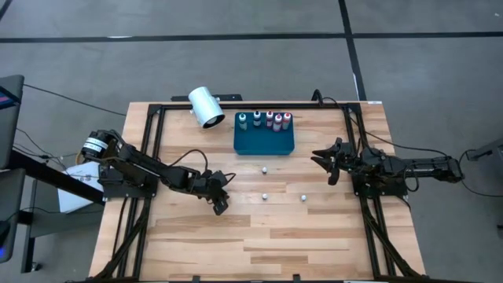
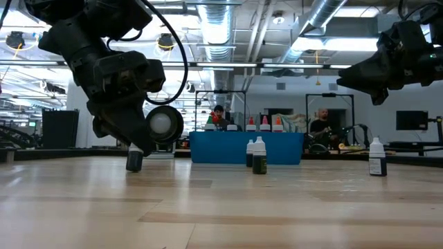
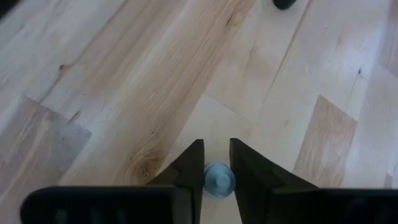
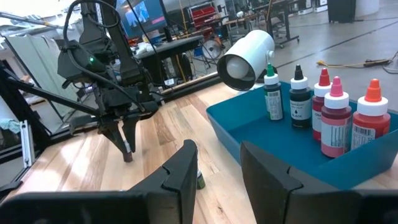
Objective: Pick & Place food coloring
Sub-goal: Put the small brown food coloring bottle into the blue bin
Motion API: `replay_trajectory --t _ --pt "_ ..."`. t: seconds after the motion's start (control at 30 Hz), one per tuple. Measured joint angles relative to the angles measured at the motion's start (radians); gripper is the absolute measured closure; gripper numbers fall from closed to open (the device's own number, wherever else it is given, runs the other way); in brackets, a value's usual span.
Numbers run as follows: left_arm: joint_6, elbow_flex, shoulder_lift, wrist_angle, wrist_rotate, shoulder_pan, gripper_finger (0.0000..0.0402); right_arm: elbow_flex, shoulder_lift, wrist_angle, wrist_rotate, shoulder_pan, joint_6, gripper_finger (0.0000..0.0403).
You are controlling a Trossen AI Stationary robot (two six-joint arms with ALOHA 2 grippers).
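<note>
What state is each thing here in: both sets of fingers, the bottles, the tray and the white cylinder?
left gripper: fingers shut on a small bottle.
right gripper: fingers open, empty.
five tray bottles: upright in the blue tray.
three loose bottles: upright on the table.
white cylinder: lying on its side.

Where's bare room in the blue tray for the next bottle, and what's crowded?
The blue tray has bare floor along its near half; five bottles crowd its far wall. Open wood lies between the left gripper and three loose bottles. The white cylinder crowds the tray's far left corner.
</note>
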Motion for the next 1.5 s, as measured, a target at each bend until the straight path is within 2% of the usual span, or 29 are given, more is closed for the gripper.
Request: replay_trajectory --t 0.3,0.5,0.67,0.8,0.97,1.13,1.27,1.5 --pt "-0.003 0.000 -0.001 0.016 -0.004 0.001 0.0359 0.000 0.000 0.000 0.000 0.000 0.000 0.0292" --pt "0.030 0.045 -0.001 0.006 -0.009 0.029 0.0348 0.000 0.000 0.000 0.000 0.000 0.000 0.0292" --pt "0.159 0.155 -0.002 -0.063 -0.031 0.088 0.0354 0.000 0.000 0.000 0.000 0.000 0.000 0.0292" --pt "0.305 0.274 -0.002 -0.136 -0.104 0.153 0.0353 0.000 0.000 -0.001 0.000 0.000 -0.005 0.0292" --pt "0.499 0.399 -0.003 -0.139 -0.191 0.264 0.0348 0.000 0.000 -0.001 0.000 0.000 -0.008 0.0292" --pt "0.589 0.453 -0.003 -0.087 -0.191 0.385 0.0352 0.000 0.000 -0.001 0.000 0.000 -0.008 0.0292" --pt "0.597 0.454 0.000 -0.009 -0.191 0.458 0.0349 0.000 0.000 -0.001 0.000 0.000 -0.008 0.0292" --pt "0.605 0.455 0.111 0.152 -0.177 0.500 0.0350 0.000 0.000 -0.001 0.000 0.000 -0.008 0.0292"
